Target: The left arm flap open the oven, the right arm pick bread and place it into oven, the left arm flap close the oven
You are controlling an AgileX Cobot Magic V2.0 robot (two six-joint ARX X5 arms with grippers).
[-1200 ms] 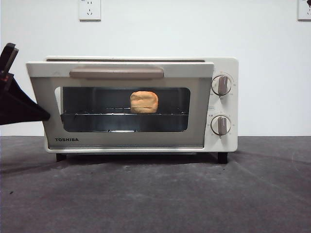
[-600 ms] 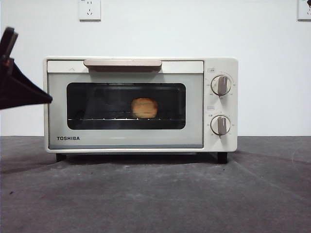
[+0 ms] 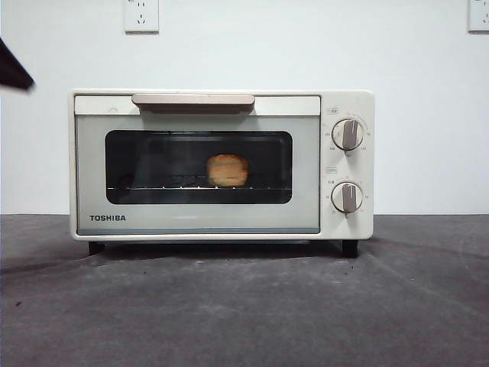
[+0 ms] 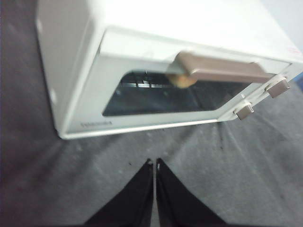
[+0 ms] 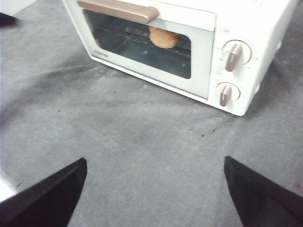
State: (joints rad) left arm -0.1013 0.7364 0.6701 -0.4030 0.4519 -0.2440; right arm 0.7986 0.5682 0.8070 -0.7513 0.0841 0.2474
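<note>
A dark grey table (image 3: 244,306) runs back to a plain white wall (image 3: 306,46), which carries one socket (image 3: 141,15) upper left and part of another (image 3: 479,15) at the upper right corner. At the far left edge a black tip of the left gripper (image 4: 154,163) shows high, clear of everything, its jaws clenched together on nothing. Centre stands the oven (image 3: 221,164), door closed, the bread (image 3: 228,170) on its rack (image 3: 199,187) behind the glass and two knobs (image 3: 348,134) on its right, while the right gripper (image 5: 156,165) hangs over bare table nearer than the oven, jaws spread wide and released.
</note>
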